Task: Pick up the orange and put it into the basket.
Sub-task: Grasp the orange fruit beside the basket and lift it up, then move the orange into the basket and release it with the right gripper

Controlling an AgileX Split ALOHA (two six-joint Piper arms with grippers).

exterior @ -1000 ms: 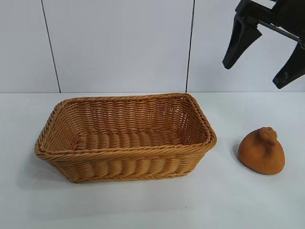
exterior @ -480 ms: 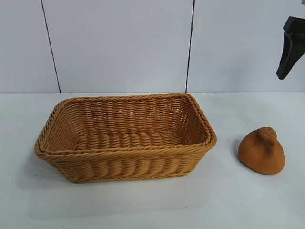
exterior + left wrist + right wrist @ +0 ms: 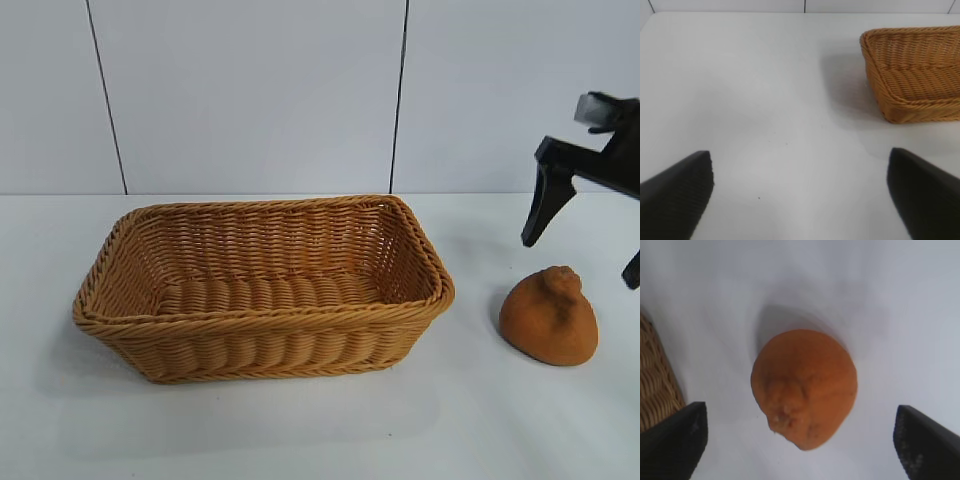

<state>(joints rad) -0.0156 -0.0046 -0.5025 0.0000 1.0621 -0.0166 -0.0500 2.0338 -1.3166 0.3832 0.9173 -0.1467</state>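
Observation:
The orange (image 3: 549, 316), a rough orange-brown lump with a knob on top, rests on the white table to the right of the basket (image 3: 262, 320). The basket is woven tan wicker and holds nothing. My right gripper (image 3: 590, 240) hangs open just above and behind the orange, with nothing in it. In the right wrist view the orange (image 3: 805, 395) lies between the spread black fingers (image 3: 675, 440) of that gripper (image 3: 800, 412), untouched. My left gripper (image 3: 800, 165) is open over bare table, with the basket (image 3: 915, 70) off to one side. It does not show in the exterior view.
A white panelled wall (image 3: 250, 100) with dark seams stands behind the table. A corner of the basket (image 3: 655, 385) sits close to one right finger. White tabletop (image 3: 300, 430) runs in front of the basket and the orange.
The right gripper was high at the upper right, slid almost out of view at the right edge, and has now come down over the orange. Basket and orange have not moved.

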